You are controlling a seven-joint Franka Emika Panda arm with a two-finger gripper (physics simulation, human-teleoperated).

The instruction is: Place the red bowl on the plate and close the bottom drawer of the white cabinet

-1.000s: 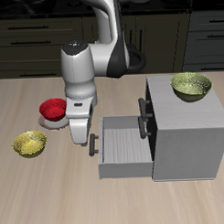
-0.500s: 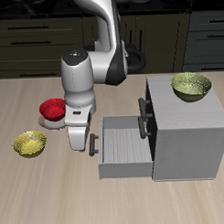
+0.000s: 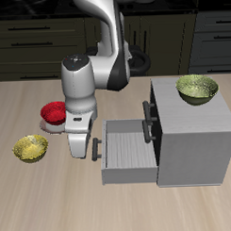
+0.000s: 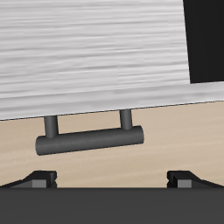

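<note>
Lowered end effector [image 3: 79,150] faces open bottom drawer's [image 3: 128,150] handle [image 4: 88,139].

Cabinet [image 3: 192,134] stands on the tabletop [image 3: 35,186], toward one side edge. Bottom drawer [image 3: 126,153] pulled out from its front, handle [image 3: 97,148] at the outer end; upper drawer front [image 3: 151,111] above it, flush. A bowl [image 3: 197,88] sits on the cabinet top. Gripper [image 3: 79,147] low over the tabletop, just beside the drawer handle. Red bowl [image 3: 54,113] on the plate [image 3: 57,125], behind the gripper. Another bowl [image 3: 31,148] nearer the front edge, apart from the plate.
</note>
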